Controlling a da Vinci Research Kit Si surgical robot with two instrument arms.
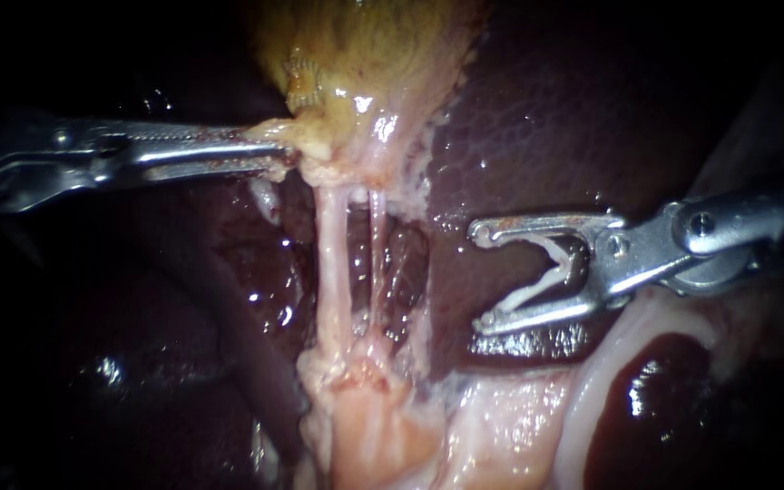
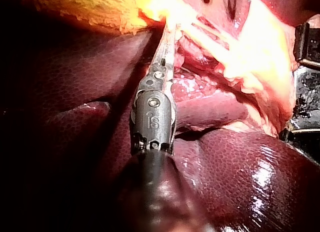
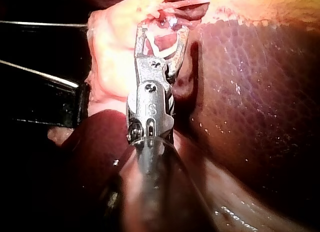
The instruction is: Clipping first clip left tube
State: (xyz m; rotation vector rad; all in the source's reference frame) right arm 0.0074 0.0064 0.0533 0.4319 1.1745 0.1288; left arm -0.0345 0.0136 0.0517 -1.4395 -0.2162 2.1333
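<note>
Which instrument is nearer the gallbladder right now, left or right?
Left. My left instrument has its jaws shut on the lower edge of the gallbladder; my right instrument, carrying a clip in its jaws, sits off to the side over the liver.

On inspection, the left instrument [image 1: 274, 154] was bright steel with long slim jaws and small pivot screws, while the right instrument [image 1: 481, 277] had stouter hooked jaws, a round hinge screw and a dark shaft.

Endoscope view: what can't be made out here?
Left instrument tip: buried in gallbladder tissue it grips, endoscope and left wrist views.
Left tube, lower end: lost in pale tissue, endoscope view.
Right instrument, carrying a clip: shaft fades into the dark edge, endoscope view.
</note>
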